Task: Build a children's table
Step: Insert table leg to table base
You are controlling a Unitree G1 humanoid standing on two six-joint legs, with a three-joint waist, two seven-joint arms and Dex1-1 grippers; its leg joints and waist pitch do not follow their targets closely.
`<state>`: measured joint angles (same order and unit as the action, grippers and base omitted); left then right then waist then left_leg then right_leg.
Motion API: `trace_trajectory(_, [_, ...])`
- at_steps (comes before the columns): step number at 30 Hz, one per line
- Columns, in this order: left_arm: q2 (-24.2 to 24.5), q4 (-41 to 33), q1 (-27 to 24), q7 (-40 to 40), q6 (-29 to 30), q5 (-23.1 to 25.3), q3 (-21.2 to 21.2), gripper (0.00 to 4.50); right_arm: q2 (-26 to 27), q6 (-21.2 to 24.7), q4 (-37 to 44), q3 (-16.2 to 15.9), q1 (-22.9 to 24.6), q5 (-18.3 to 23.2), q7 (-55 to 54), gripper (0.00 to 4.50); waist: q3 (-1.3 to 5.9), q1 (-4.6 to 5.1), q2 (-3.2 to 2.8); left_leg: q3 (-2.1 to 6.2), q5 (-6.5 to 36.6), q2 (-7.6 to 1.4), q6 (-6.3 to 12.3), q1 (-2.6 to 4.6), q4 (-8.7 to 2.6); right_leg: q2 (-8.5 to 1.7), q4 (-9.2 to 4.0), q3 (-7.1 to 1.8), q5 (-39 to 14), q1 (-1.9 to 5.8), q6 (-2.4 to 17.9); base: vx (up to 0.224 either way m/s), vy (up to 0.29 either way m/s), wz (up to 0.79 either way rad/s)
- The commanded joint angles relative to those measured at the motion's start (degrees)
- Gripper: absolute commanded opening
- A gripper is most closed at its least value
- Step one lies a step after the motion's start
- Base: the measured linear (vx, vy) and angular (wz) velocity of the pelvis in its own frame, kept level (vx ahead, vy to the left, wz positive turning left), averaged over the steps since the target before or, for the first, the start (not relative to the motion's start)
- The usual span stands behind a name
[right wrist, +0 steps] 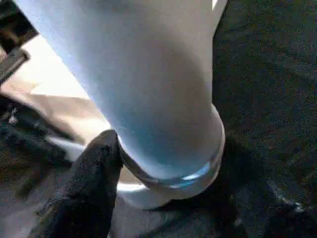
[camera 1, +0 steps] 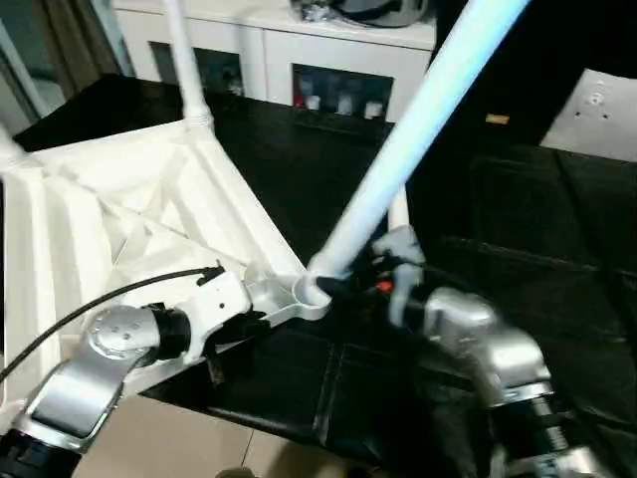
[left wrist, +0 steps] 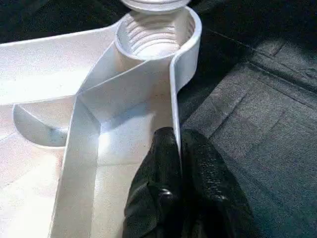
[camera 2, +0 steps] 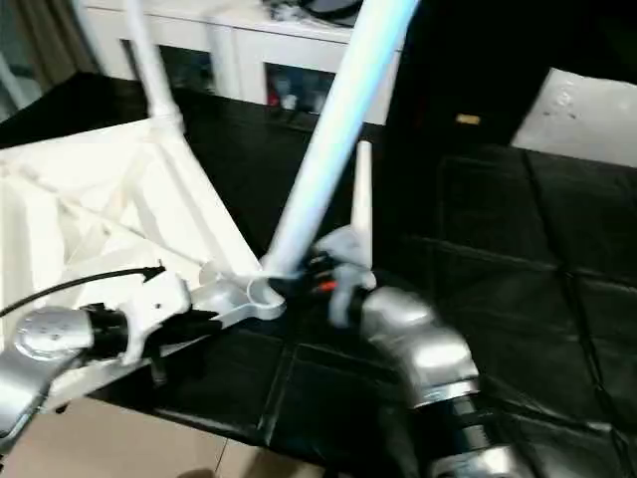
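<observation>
The children's table top (camera 1: 129, 209) lies upside down on a black mat, ribbed underside up. One white leg (camera 1: 184, 60) stands screwed into the far corner. Another long white leg (camera 1: 418, 119) leans steeply, its threaded end sitting at the near corner socket (left wrist: 158, 34). My right gripper (camera 1: 363, 279) is shut on this leg just above its base, with one black finger (right wrist: 94, 188) against it. My left gripper (left wrist: 179, 141) is shut on the thin rim wall of the table top, just behind that socket.
A white cabinet (camera 1: 338, 50) with glass-fronted compartments stands behind the black mat (camera 1: 518, 219). A white panel (camera 1: 597, 115) sits at the far right. A thin white tapered piece (camera 2: 360, 189) rises behind my right gripper. Pale floor (camera 1: 179, 438) lies in front.
</observation>
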<state>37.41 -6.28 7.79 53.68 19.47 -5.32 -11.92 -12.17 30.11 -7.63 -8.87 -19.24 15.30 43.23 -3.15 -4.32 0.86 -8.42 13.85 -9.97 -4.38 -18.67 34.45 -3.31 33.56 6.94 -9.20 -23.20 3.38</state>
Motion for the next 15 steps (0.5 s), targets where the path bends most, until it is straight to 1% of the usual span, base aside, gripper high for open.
trace_trajectory(1, [-0.46,-3.29,2.65,2.09,-1.86,-4.49,3.18,0.58,-0.91,1.13,1.66,-0.59,-1.55,0.17,1.43,2.83,3.6,0.01,-0.34,0.37,0.22,-2.99,3.25,-0.75,-4.02,-5.6,-3.01,-4.45,-11.9,4.0,8.04,0.0,0.0,0.0])
trace_trajectory(2, [-0.54,-3.36,2.67,2.19,-1.77,-4.82,3.4,0.63,-1.0,1.16,1.67,-0.62,-1.64,0.17,1.51,2.83,3.6,-0.07,-0.41,0.38,0.41,-3.01,3.0,-0.72,-4.04,-5.69,-2.96,-4.43,-12.47,4.02,8.26,0.0,0.0,0.0])
trace_trajectory(3, [-1.35,-3.79,2.89,2.35,-0.74,-7.31,5.03,0.63,-1.41,1.61,1.72,-0.62,-2.24,0.35,1.76,2.83,3.51,-0.07,-0.36,0.38,1.05,-3.16,2.62,-0.73,-4.07,-5.63,-3.07,-4.39,-13.41,3.96,8.27,0.0,0.0,0.0])
trace_trajectory(4, [-1.35,-3.79,2.89,2.35,-0.74,-7.31,5.03,0.85,-1.41,1.61,1.72,-0.62,-2.24,0.35,1.76,2.83,3.46,-0.04,-0.3,0.35,1.28,-3.09,2.46,-0.81,-4.07,-5.67,-3.13,-4.39,-13.98,4.02,8.23,0.0,0.0,0.0])
trace_trajectory(5, [-3.21,-4.31,3.93,1.55,0.93,-10.66,7.5,0.85,-1.75,1.83,1.93,-0.53,-2.96,0.74,2.27,2.83,3.38,-0.09,-0.24,0.31,2.04,-3.0,2.18,-0.75,-4.06,-5.59,-3.35,-4.39,-15.57,3.95,7.62,0.0,0.0,0.0])
trace_trajectory(6, [-5.61,-4.43,5.64,0.44,2.69,-14.82,10.08,1.02,-2.36,2.08,2.55,-0.69,-3.63,1.34,3.35,2.83,3.42,-0.06,-0.11,0.1,2.58,-2.89,1.77,-0.7,-3.95,-5.61,-3.32,-4.36,-16.55,4.04,7.79,0.0,0.0,0.0])
trace_trajectory(7, [-7.18,-4.44,6.84,-0.39,3.77,-17.4,11.66,1.04,-2.78,2.23,3.01,-0.85,-4.02,1.75,4.13,2.83,3.4,-0.33,-0.18,0.1,2.9,-2.89,1.61,-0.64,-3.87,-5.58,-3.46,-4.34,-17.37,3.97,7.83,0.0,0.0,0.0])
trace_trajectory(8, [-8.34,-4.29,7.89,-0.99,4.54,-19.07,12.56,1.07,-3.23,2.24,3.62,-1.19,-4.37,2.07,5.14,2.83,3.35,-0.47,-0.11,0.19,3.13,-2.84,1.8,-0.72,-3.91,-5.52,-3.63,-4.29,-18.07,3.92,7.5,0.0,0.0,0.0])
trace_trajectory(9, [-8.97,-4.25,8.93,-1.09,5.18,-19.95,12.64,1.07,-3.48,2.26,3.98,-1.41,-4.54,2.22,5.72,2.83,3.37,-0.61,0.04,0.17,3.41,-2.78,1.94,-0.68,-3.89,-5.45,-3.73,-4.26,-19.08,3.96,6.6,0.0,0.0,0.0])
trace_trajectory(10, [-8.97,-4.25,8.93,-1.09,5.18,-19.95,12.64,1.14,-3.48,2.26,3.98,-1.41,-4.54,2.22,5.72,2.83,3.28,-0.59,0.18,0.15,3.45,-2.69,2.11,-0.8,-3.93,-5.33,-3.83,-4.24,-19.82,4.02,5.86,0.0,0.0,0.0])
trace_trajectory(11, [-9.49,-4.2,9.88,-1.03,5.91,-20.32,12.24,1.35,-3.65,2.15,4.21,-1.62,-4.69,2.22,6.18,2.83,3.25,-0.6,0.3,0.26,3.34,-2.64,2.33,-0.9,-3.98,-5.37,-3.94,-4.22,-21.17,4.06,4.64,0.0,0.0,0.0])
trace_trajectory(12, [-10.2,-4.01,10.95,-0.84,6.39,-20.8,11.66,1.35,-3.79,2.37,4.57,-1.84,-4.83,2.25,6.58,2.83,3.28,-0.67,0.24,0.17,3.27,-2.45,2.46,-0.72,-3.88,-5.3,-4.24,-4.14,-23.11,3.92,3.45,0.0,0.0,0.0])
trace_trajectory(13, [-11.44,-3.6,12.49,-0.5,7.35,-21.42,10.58,1.47,-3.89,2.76,5.3,-2.29,-4.93,2.17,6.84,2.83,3.36,-0.78,0.09,0.18,2.65,-2.47,2.45,-0.68,-3.86,-5.27,-4.32,-4.11,-23.55,3.88,2.91,0.0,0.0,0.0])
trace_trajectory(14, [-11.74,-3.47,12.85,-0.42,7.51,-21.53,10.3,1.53,-3.93,2.86,5.48,-2.41,-4.95,2.15,6.91,2.83,3.36,-0.79,0.18,0.11,2.22,-2.4,2.49,-0.74,-3.84,-5.13,-4.44,-4.09,-23.51,3.87,2.64,0.0,0.0,0.0])
trace_trajectory(15, [-12.14,-3.24,13.32,-0.29,7.62,-21.65,9.92,1.53,-3.98,3.02,5.74,-2.59,-4.99,2.1,7.0,2.83,3.44,-0.95,0.18,0.25,1.99,-2.52,2.45,-0.73,-3.86,-5.16,-4.31,-4.06,-22.94,3.83,2.59,0.0,0.0,0.0])
